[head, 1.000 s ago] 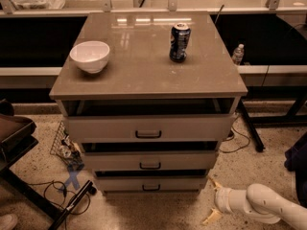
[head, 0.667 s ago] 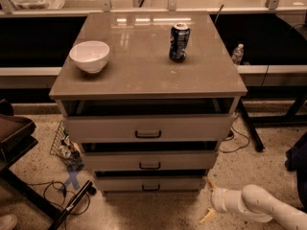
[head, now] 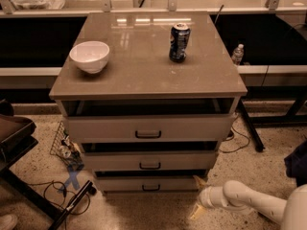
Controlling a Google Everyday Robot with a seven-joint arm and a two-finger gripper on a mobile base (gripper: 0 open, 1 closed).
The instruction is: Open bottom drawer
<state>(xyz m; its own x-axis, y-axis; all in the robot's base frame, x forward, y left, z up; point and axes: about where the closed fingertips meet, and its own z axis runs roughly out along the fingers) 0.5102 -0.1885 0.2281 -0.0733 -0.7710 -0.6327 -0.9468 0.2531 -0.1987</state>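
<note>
White bowl (head: pixel 89 55) and soda can (head: pixel 179 42) on countertop (head: pixel 144 78)

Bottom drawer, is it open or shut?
Looks shut: the bottom drawer shows no inside, only its front. The end effector is low beside it, off the handle.

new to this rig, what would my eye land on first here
The three-drawer cabinet fills the middle, with a white bowl at its top's left and a soda can right of centre. Low at the right, the gripper hangs open by the right end of the bottom drawer.
</note>
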